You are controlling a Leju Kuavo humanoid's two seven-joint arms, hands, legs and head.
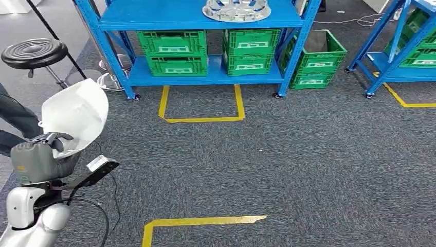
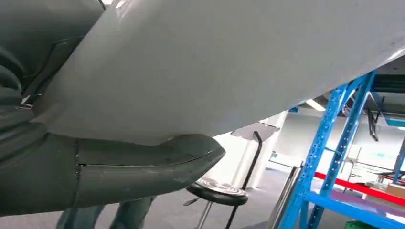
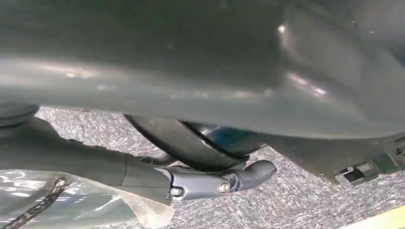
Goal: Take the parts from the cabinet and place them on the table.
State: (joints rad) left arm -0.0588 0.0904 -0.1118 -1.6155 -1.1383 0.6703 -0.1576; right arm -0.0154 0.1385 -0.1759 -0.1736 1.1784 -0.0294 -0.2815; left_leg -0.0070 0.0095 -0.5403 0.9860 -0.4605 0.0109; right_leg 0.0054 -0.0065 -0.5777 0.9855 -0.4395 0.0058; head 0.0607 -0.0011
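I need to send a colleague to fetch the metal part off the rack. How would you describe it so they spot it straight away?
Go to the blue shelving rack beyond the yellow floor marking. On its upper shelf, above the right stack of green crates, lies a round silver part. It is the only shiny metal thing there; all else is green plastic.

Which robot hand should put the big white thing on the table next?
Probably the left hand: it already grips the white part, raised beside the robot. The right hand also seems to hold a dark part, but little of it shows.
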